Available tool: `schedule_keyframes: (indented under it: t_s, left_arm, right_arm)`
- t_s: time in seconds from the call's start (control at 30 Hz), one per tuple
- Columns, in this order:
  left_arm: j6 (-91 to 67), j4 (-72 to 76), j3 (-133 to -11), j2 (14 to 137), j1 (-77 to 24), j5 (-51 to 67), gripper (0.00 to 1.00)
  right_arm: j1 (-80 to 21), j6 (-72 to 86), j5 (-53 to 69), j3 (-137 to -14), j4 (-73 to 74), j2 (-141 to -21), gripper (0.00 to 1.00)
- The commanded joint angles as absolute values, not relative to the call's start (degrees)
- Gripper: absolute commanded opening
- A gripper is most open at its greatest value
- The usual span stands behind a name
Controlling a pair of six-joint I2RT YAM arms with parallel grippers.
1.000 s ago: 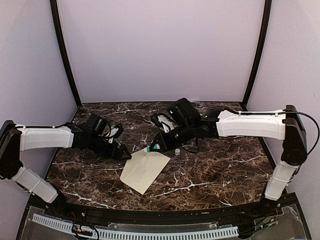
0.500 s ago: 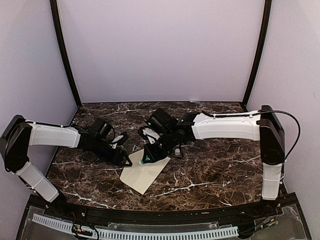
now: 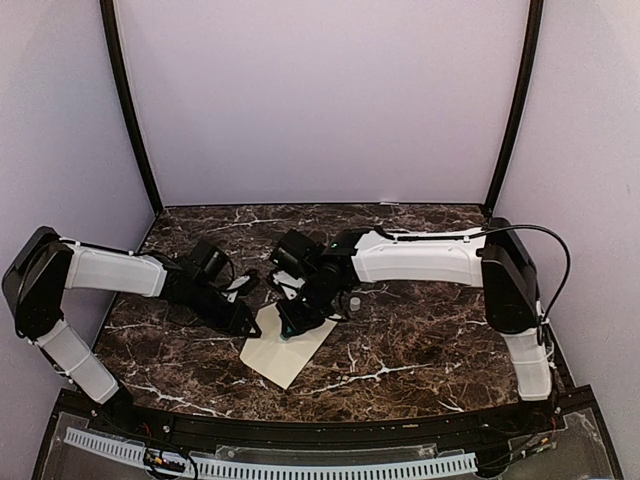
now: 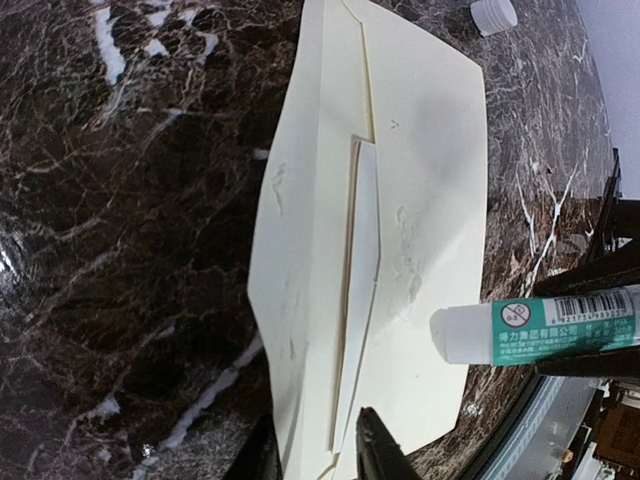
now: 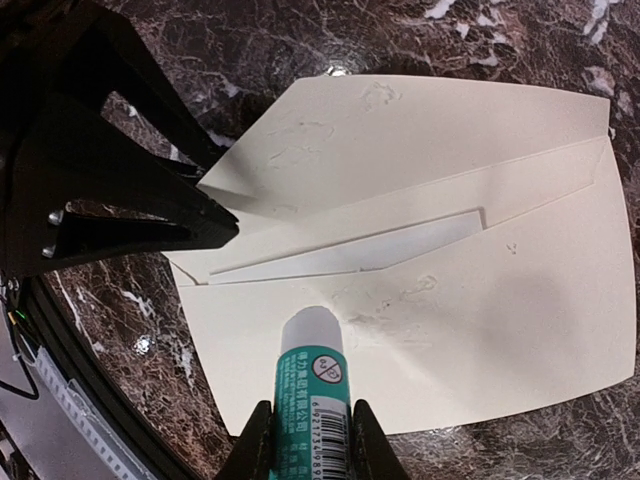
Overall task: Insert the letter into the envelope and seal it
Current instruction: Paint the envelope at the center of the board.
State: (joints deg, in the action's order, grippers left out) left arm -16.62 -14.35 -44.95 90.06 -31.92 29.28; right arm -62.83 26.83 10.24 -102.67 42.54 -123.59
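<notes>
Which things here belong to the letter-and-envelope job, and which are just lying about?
In the job:
- envelope, flap open
- letter, tucked partly inside
- glue stick, held by the right gripper
- left gripper, fingers either side of the envelope's edge

Lying about:
- small white cap, on the marble table, apart from the envelope

Letter (image 5: 350, 255) in envelope (image 5: 480, 330); glue stick (image 5: 312, 370) over envelope; cap (image 4: 493, 14) to right.

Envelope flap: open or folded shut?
Open. The flap is spread away from the envelope body, and the letter shows in the uncovered mouth.
</notes>
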Motion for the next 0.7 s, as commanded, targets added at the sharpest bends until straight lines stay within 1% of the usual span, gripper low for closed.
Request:
schedule_keyframes:
  t_s: [0.0,0.1,0.2,0.33,0.67]
  left_arm:
    - [-15.7,-14.49,-45.9,90.42,-32.9,28.08,0.2]
    - [-15.34,-14.75,-46.11,90.31,-33.44,27.02,0.11]
    - [-15.01,-14.76,-46.14,89.81,-33.8,26.05,0.05]
    - [-14.5,-14.97,-46.23,89.72,-34.29,25.36,0.0]
    - [-14.06,-15.12,-46.41,89.57,-34.63,25.14,0.0]
  right_arm:
    - [-63.67,26.62,7.54,-106.02,47.37,-125.8,0.13]
    - [-63.75,26.4,7.47,-106.58,47.5,-126.41,0.13]
    - [-63.75,26.39,7.55,-107.2,47.29,-126.93,0.13]
    - [-63.79,26.13,7.51,-107.65,47.23,-127.47,0.13]
    - [-63.89,25.68,7.51,-107.75,47.2,-128.96,0.12]
